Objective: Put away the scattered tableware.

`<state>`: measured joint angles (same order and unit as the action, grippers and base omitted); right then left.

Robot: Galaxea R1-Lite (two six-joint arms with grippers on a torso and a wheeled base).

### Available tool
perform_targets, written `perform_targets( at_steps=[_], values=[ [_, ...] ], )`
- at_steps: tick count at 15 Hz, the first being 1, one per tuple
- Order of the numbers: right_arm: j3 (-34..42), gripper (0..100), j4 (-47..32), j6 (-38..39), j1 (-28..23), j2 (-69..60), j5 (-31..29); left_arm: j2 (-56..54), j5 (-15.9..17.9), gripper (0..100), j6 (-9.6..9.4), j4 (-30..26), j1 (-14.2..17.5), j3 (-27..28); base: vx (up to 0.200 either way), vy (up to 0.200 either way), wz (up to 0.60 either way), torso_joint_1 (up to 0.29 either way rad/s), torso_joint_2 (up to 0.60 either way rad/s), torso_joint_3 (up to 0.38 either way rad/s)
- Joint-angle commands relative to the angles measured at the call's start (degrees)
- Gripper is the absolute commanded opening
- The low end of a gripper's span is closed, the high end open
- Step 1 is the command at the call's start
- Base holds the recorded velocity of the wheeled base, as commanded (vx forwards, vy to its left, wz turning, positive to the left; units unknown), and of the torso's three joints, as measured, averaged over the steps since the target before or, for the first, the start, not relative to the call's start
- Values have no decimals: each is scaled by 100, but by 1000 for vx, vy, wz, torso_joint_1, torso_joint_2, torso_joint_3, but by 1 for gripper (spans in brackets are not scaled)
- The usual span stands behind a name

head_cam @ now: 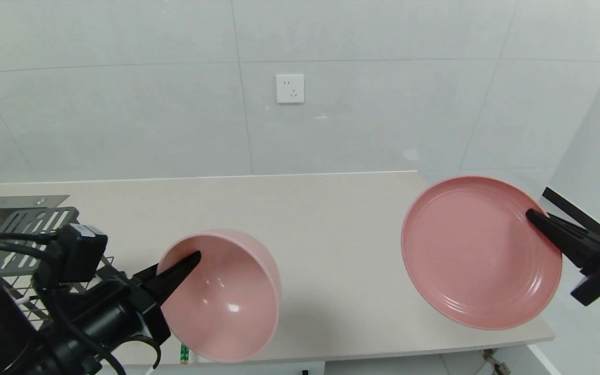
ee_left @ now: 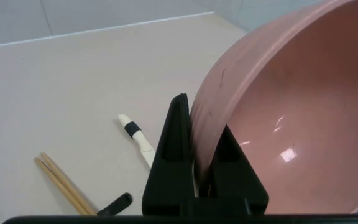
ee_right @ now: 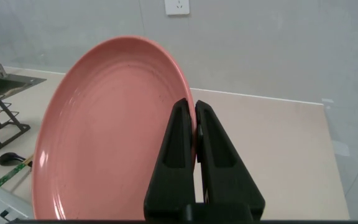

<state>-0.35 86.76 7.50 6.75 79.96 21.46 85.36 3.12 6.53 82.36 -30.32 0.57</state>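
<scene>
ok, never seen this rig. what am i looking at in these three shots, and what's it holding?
It is a two-armed robot, and each arm ends in a black two-fingered tool. The wide picture comes from a camera on its head, looking down at a beige counter. The other two come from a camera on each wrist, looking along that arm's tool. The left tool is shut on the rim of a pink bowl, held tilted. The right tool is shut on the rim of a pink plate, also tilted. On the counter, the left wrist view shows chopsticks and a white-and-black utensil. A rack stands on the robot's left.
</scene>
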Motion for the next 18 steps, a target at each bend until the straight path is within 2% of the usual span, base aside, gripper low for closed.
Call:
perform_targets(
  at_steps=[1,3,5,7,8,10,11,12,14,15,16,18],
  values=[
    [27,0,-1,-3,1,-112,-1,-573,31,0,15,-106,167,-57,0,0,0,0,0,0],
    [27,0,8,-3,1,-121,-10,-687,22,0,32,-185,351,-57,0,0,0,0,0,0],
    [27,0,-36,76,1,-428,-19,-1092,13,0,58,-669,870,-57,0,0,0,0,0,0],
    [27,0,-115,94,10,-631,-1,-1540,13,0,58,-1222,887,-57,0,0,0,0,0,0],
    [27,0,-291,173,10,-815,-10,-2058,4,0,85,-1811,887,-57,0,0,0,0,0,0],
    [27,0,-669,366,37,-947,-19,-2533,4,0,322,-2409,896,-57,0,0,0,0,0,0],
    [18,0,-854,657,107,-947,-1,-2849,22,0,691,-2963,887,-57,0,0,0,0,0,0],
    [0,0,-845,718,142,-938,-1,-2920,22,0,700,-3384,896,-40,0,0,0,0,0,0],
    [27,0,-854,613,107,-1026,-27,-2946,31,0,586,-3789,808,-40,0,0,0,0,0,0],
    [35,0,-915,454,116,-1132,-63,-2981,-4,0,322,-3921,703,-57,0,0,0,0,0,0],
    [27,0,-1065,270,98,-1184,-177,-3122,-57,0,15,-4237,764,-57,0,0,0,0,0,0],
    [27,0,-1610,6,142,-1325,-731,-3746,-75,0,-91,-5432,1072,-57,0,0,0,0,0,0]
  ],
)
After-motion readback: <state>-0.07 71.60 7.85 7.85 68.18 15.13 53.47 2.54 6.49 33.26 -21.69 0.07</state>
